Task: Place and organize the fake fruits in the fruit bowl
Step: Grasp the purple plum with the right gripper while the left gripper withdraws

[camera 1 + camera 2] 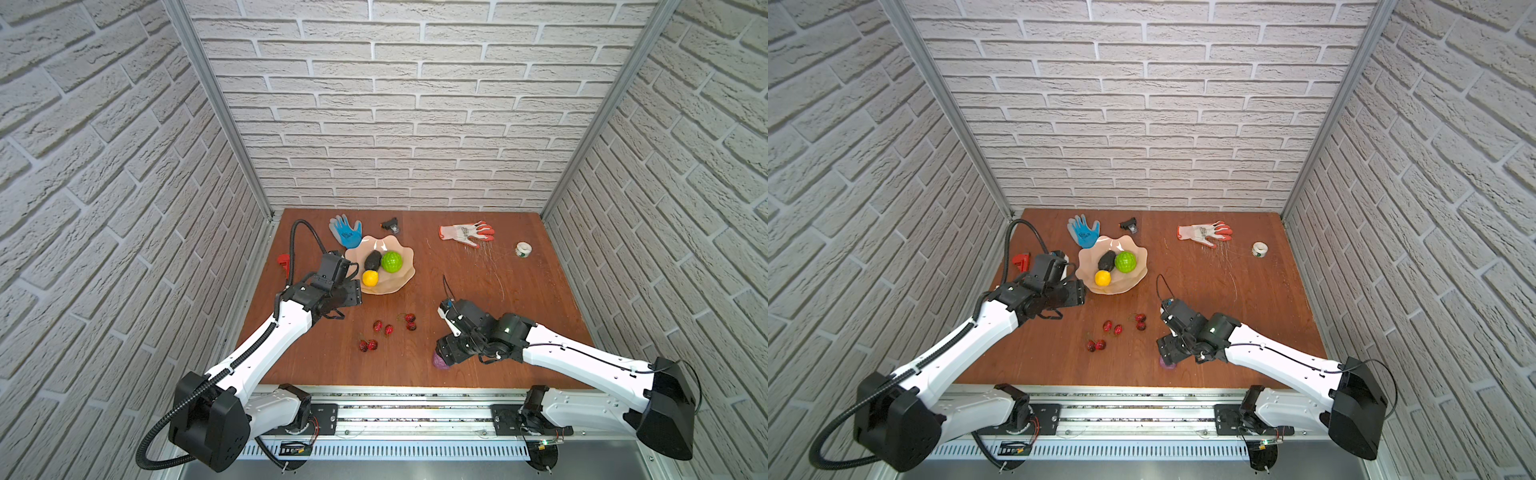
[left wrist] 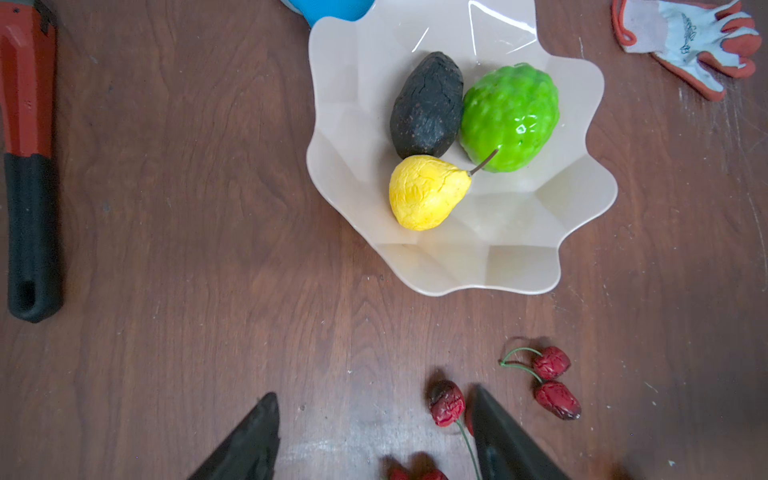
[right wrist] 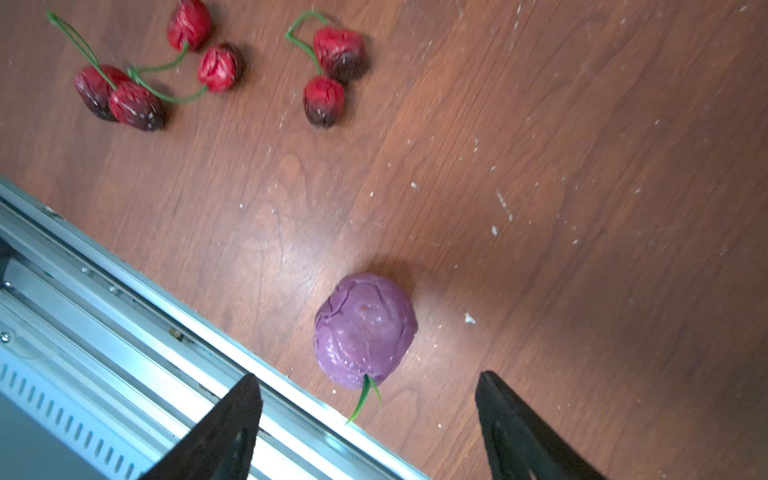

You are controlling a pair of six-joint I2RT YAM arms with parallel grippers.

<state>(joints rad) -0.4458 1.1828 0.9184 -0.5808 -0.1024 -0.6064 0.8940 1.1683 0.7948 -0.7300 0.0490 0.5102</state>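
Your left gripper (image 2: 374, 392) is spread wide and holds nothing. It hovers over the table (image 1: 519, 324), just beside the bowl's (image 1: 395, 286) near left rim. Three fruits already lie in the bowl, all touching: the avocado (image 1: 372, 260) and the green ball (image 1: 391, 262) side by side, and the pear (image 1: 370, 278) in front of them with its stem against the green ball.

The berries (image 1: 377, 325) are out on the table in front of the bowl, between your two arms. They lie in three stemmed pairs, near one another. In the left wrist view one berry shows just beside a fingertip (image 2: 482, 399).

Your right gripper (image 3: 368, 376) is also spread wide, with nothing pinched. The purple fruit (image 3: 365, 330) sits on the table just ahead of its fingertips, centred on the gap between them, and neither finger touches it. The fruit rests close to the table's front edge, near the metal rail (image 3: 124, 311), well apart from the bowl. In both top views the right gripper covers most of it.
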